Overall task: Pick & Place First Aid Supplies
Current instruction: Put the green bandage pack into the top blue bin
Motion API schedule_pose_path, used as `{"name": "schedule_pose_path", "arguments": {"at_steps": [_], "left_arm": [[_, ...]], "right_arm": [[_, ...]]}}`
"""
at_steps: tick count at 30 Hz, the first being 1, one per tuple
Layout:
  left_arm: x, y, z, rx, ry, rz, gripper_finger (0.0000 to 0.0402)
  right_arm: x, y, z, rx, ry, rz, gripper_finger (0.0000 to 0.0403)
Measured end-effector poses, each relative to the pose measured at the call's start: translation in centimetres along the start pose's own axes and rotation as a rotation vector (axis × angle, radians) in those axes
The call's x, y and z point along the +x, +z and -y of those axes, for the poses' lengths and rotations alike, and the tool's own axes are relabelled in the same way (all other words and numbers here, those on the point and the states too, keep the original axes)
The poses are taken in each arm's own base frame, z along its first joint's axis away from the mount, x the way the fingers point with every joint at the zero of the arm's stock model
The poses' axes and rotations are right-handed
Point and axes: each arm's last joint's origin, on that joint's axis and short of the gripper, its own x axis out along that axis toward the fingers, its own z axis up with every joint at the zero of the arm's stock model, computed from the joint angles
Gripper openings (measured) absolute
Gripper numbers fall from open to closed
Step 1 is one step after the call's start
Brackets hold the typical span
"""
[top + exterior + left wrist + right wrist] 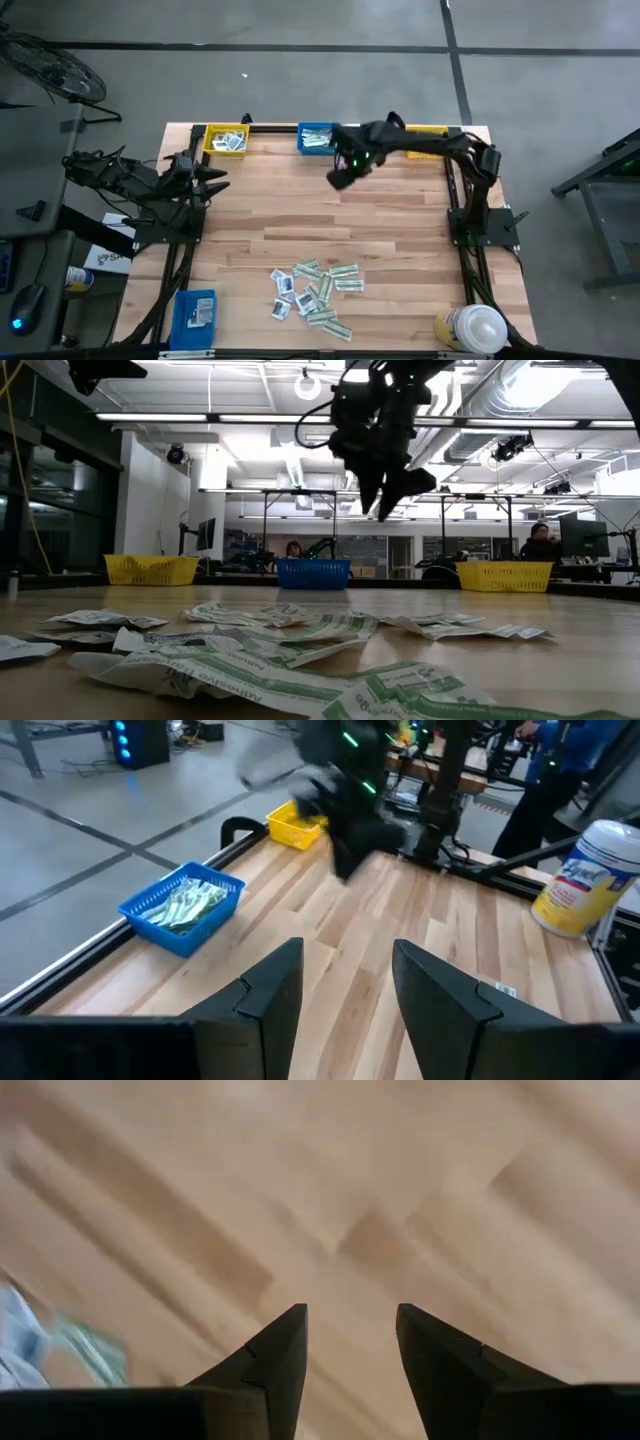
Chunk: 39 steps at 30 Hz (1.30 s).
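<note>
Paper packets, flat, crumpled, wood table

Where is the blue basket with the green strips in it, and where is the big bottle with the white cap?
blue basket (316, 140): high view, on its rim at the table's far edge.
big bottle (470, 329): high view, on its white cap, at the table's near right corner.

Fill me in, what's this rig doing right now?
It is sorting first aid packets from a loose pile at the near side of the table into bins. The right gripper hangs open and empty above bare wood just in front of the blue bin, which already holds green-and-white strips. The left gripper waits open at the left edge, near the yellow bin. Most packets are not yet sorted.
</note>
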Motion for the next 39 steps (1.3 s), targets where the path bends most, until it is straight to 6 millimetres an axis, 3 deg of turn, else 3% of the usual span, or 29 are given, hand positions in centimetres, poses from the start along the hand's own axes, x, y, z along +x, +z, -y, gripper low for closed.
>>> {"name": "schedule_pose_path", "arguments": {"at_steps": [6,11,18,25,30,39], "left_arm": [[0.0,0.1,-0.2,-0.038,0.057,0.026,0.0156],[0.0,0.0,-0.2,-0.055,0.073,0.028,0.0156],[0.0,-0.2,-0.4,-0.084,0.117,0.023,0.0156],[0.0,-0.3,-0.5,-0.076,0.123,0.016,0.0156],[0.0,-0.3,-0.5,-0.077,0.127,0.020,0.0156],[0.0,-0.3,-0.5,-0.074,0.119,0.011,0.0156]], "right_arm": [[2.9,-4.7,-2.3,-0.054,-0.008,-0.089,0.0149],[3.7,-8.5,-3.4,-0.028,0.052,-0.065,0.0149],[4.8,-13.7,-3.9,0.134,0.141,-0.003,0.0149],[6.8,-18.4,-4.5,0.167,0.149,-0.025,0.0149],[7.5,-20.6,-5.1,0.216,0.166,-0.005,0.0149],[8.0,-22.5,-6.0,0.262,0.227,0.094,0.0149]]}}
